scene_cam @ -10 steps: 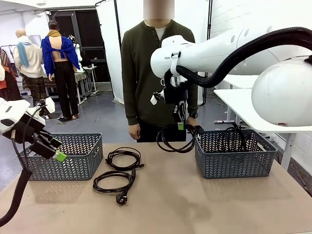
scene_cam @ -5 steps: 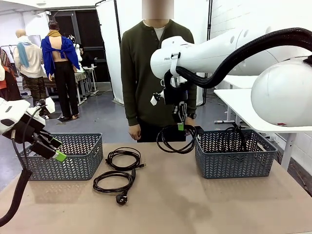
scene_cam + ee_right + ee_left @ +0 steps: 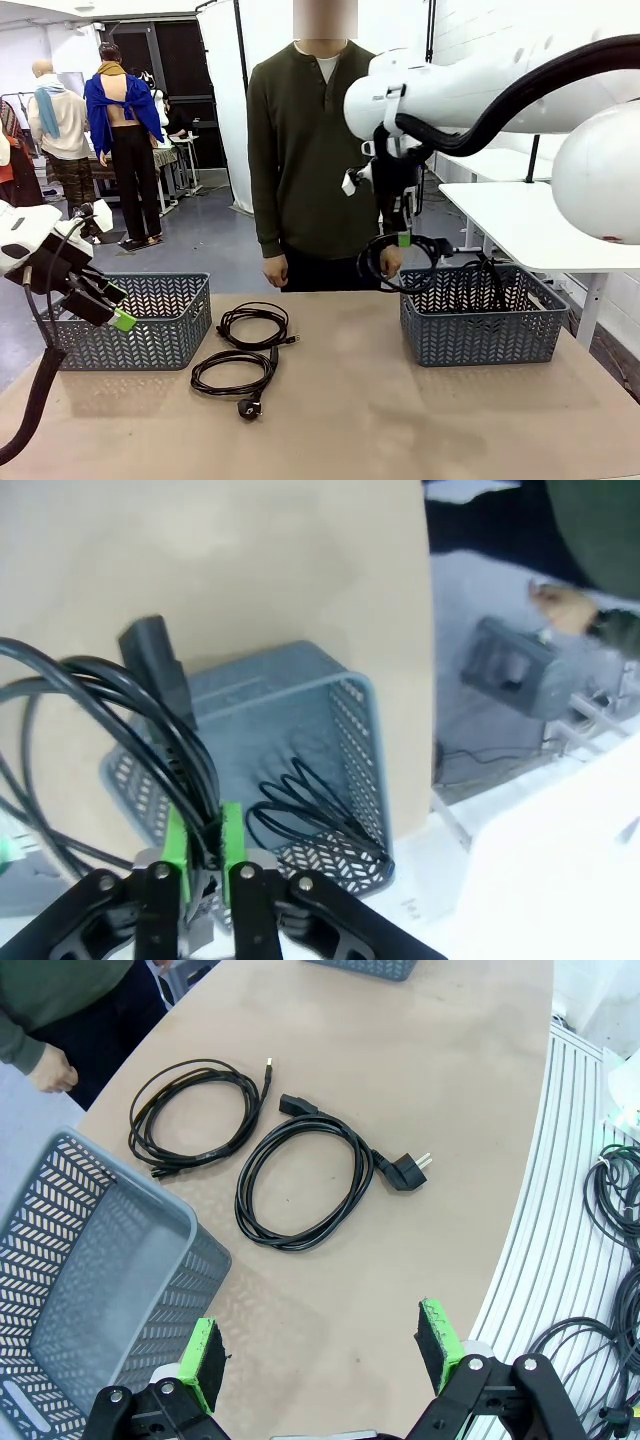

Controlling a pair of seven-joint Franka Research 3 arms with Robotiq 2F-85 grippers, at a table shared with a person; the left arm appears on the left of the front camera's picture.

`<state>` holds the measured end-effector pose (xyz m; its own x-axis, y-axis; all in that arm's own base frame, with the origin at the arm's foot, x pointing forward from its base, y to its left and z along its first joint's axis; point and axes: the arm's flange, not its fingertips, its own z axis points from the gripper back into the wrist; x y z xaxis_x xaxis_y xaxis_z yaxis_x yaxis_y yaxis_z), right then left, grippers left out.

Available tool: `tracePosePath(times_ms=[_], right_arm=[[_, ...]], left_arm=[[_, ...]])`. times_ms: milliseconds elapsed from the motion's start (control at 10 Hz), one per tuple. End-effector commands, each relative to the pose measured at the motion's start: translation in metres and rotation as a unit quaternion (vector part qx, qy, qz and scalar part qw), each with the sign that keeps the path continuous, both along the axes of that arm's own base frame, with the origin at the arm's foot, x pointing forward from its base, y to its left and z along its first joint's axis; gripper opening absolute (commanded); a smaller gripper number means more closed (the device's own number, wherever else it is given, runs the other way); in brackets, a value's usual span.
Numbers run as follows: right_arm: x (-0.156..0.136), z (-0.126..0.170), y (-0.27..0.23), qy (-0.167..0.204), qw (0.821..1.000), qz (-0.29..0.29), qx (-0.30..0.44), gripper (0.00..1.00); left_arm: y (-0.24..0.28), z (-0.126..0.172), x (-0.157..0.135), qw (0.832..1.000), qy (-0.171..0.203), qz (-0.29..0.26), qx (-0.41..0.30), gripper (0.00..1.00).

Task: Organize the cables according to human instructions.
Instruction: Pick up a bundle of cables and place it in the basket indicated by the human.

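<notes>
Green-padded and spread wide, my left claw [image 3: 322,1350] had not stirred; it hung over the table's left end beside the left grey basket [image 3: 90,1260], holding nothing. Two cables lay where they had been on the bare tabletop between the baskets: a thinner coil [image 3: 134,1125] toward the person, and just beside it, nearer me, the cord with the angled plug [image 3: 403,1170]. What had changed was on my right. My right claw [image 3: 403,238], clamped tight on the top of a third coil [image 3: 130,685], had carried it from over the middle of the table rightward and a little higher. The loop now dangled over the left rim of the right basket [image 3: 480,335], where a fourth coil [image 3: 305,795] already leaned against the wall. I judged the carry nearly done: a bit farther over the basket, then release, with two cables left to sort.
</notes>
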<state>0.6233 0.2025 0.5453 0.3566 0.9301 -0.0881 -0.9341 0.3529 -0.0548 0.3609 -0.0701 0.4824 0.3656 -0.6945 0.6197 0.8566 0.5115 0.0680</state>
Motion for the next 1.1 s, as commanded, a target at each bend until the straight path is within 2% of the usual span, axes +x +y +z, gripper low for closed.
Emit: tracePosePath(times_ms=[0,300,1000], right_arm=[[-0.023,-0.004,-0.028,-0.041,0.999,0.021,0.015,0.00],[-0.025,-0.005,-0.065,-0.060,0.997,0.037,0.028,0.00],[0.005,-0.025,-0.108,-0.030,0.999,0.029,0.019,0.00]], left_arm=[[0.003,-0.002,0.002,1.000,-0.002,-0.011,-0.005,1.00],[0.003,-0.002,0.002,1.000,-0.002,-0.011,-0.005,1.00],[0.003,-0.002,0.002,1.000,-0.002,-0.011,-0.005,1.00]])
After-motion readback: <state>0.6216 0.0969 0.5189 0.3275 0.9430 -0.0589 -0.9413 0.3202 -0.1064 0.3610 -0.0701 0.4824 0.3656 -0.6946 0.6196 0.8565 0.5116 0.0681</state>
